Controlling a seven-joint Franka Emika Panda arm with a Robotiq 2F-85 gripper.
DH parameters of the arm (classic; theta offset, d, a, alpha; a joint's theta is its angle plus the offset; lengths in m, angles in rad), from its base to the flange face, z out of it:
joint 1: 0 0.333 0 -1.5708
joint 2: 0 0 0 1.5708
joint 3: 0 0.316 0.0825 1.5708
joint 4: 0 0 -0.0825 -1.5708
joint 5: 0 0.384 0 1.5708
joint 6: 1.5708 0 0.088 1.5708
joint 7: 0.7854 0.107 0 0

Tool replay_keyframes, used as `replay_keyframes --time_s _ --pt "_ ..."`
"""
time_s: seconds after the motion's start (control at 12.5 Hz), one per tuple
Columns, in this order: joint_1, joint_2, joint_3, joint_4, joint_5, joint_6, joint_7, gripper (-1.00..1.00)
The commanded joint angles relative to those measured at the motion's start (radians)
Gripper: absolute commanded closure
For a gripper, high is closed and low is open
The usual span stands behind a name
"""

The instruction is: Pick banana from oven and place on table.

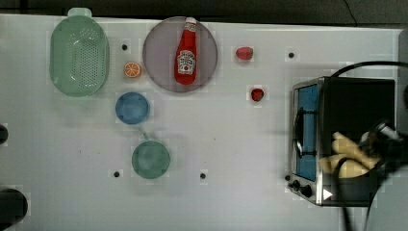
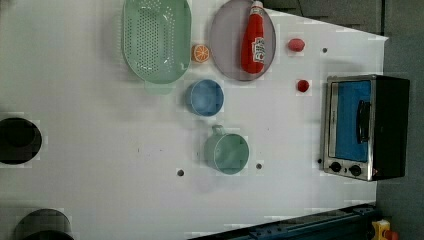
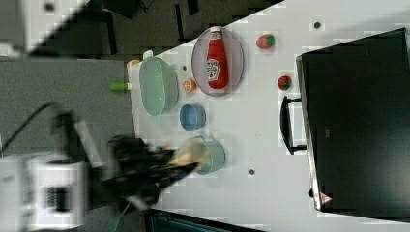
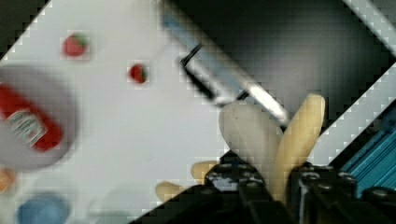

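My gripper [image 4: 280,184] is shut on the pale yellow-cream banana [image 4: 261,140], whose peel strips splay out past the black fingers [image 4: 229,175]. The top view has the banana [image 1: 347,155] held over the black top of the oven [image 1: 353,103] near the top view's right edge, with my gripper [image 1: 377,144] just right of it. The oven [image 2: 362,127] stands on the white table [image 2: 125,150] with its blue glass door closed. In the right view the blurred arm carries the banana [image 3: 191,155] in front of the table's edge.
On the table stand a green colander [image 1: 78,55], a grey plate [image 1: 161,72] with a ketchup bottle [image 1: 186,52], an orange slice [image 1: 133,70], a blue bowl [image 1: 132,108], a green cup [image 1: 151,159] and two strawberries [image 1: 244,53] [image 1: 257,94].
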Motion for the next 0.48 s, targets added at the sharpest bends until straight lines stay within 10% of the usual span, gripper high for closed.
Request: replay_keyframes --time_s 0.08,0.48 --pt "0.066 0.012 0.167 -0.02 -0.009 -0.076 0.299 0.63" --pt "0.07 0.0 0.344 -0.172 0.001 0.058 0.626 0.63"
